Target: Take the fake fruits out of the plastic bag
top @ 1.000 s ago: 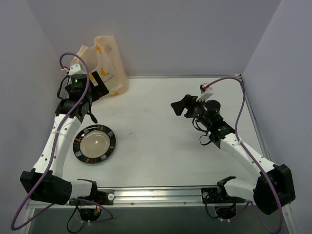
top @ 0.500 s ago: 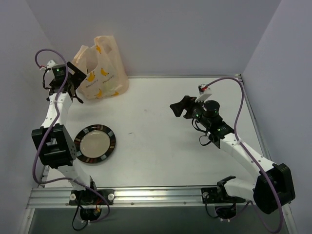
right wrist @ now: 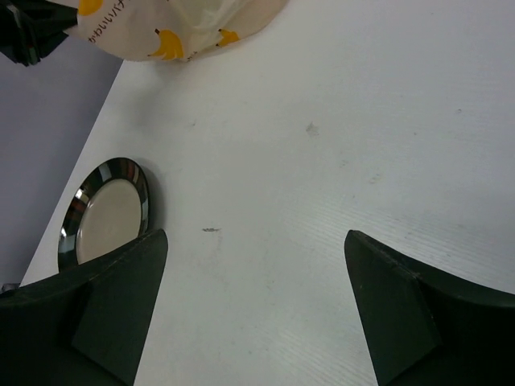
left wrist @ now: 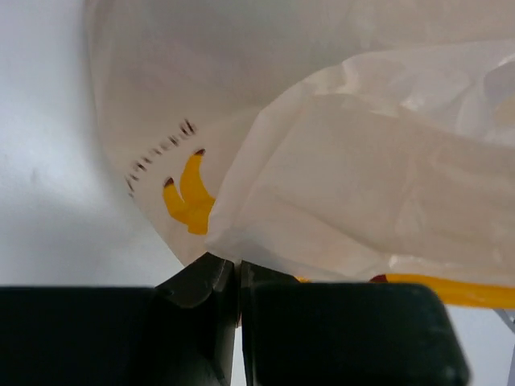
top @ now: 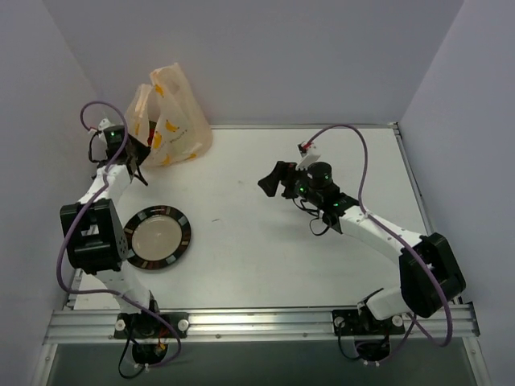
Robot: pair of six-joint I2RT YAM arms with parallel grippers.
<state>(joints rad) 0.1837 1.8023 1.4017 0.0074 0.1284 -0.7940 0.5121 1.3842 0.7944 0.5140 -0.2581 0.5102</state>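
Observation:
The plastic bag [top: 173,121], pale peach with yellow banana prints, stands at the back left of the table and fills the left wrist view [left wrist: 338,161]. My left gripper [top: 138,153] is at the bag's near left edge. Its jaws [left wrist: 236,269] are shut, with a fold of the bag's film pinched at the tips. The fake fruits are hidden inside the bag; only a dark reddish patch [top: 150,129] shows at its mouth. My right gripper [top: 271,180] hovers over the table's middle, open and holding nothing [right wrist: 256,237], pointing left towards the bag [right wrist: 173,28].
A round black-rimmed plate [top: 156,236] lies on the table in front of the bag, near the left arm, and shows at the left of the right wrist view [right wrist: 105,211]. Grey walls close in the back and both sides.
My left gripper has moved onto the bag's edge and closed on it; the bag's mouth now shows a dark reddish patch. The right arm has moved left.

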